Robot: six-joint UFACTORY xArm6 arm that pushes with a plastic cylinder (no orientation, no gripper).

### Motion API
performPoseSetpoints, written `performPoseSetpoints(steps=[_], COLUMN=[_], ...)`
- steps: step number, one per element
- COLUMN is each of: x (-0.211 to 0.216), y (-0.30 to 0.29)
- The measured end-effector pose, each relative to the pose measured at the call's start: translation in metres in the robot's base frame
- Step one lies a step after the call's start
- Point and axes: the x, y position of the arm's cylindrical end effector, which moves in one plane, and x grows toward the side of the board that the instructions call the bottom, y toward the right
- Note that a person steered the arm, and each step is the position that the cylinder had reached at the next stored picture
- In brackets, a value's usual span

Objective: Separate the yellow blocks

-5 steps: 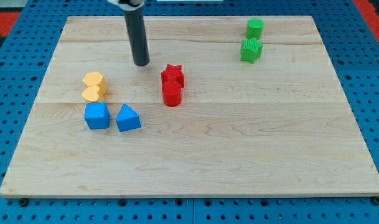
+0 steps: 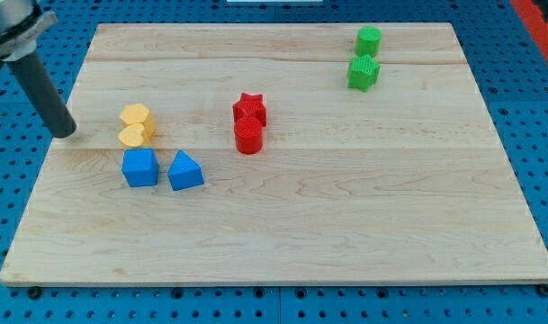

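Two yellow blocks touch each other at the board's left: a yellow hexagonal block (image 2: pixel 137 116) above and a yellow heart-shaped block (image 2: pixel 133 136) just below it. My tip (image 2: pixel 66 133) rests on the board to the left of the yellow pair, about level with the heart-shaped one and a short gap away from it. The rod leans up toward the view's top left.
A blue cube (image 2: pixel 140 167) and a blue triangular block (image 2: pixel 184 171) sit just below the yellow pair. A red star (image 2: pixel 250 108) and a red cylinder (image 2: pixel 248 136) touch at the centre. A green cylinder (image 2: pixel 369 40) and a green star (image 2: pixel 363 73) lie at the top right.
My tip has swept from above and right of the yellow blocks to their left side. No block has moved.
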Motion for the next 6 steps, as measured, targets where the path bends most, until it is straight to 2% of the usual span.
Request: performPoseSetpoints(steps=[1,2,3,4,5,6], x=[-0.033,-0.046,-0.045,-0.007,0.029,0.029], y=[0.048,0.105,0.106,0.092,0.122,0.153])
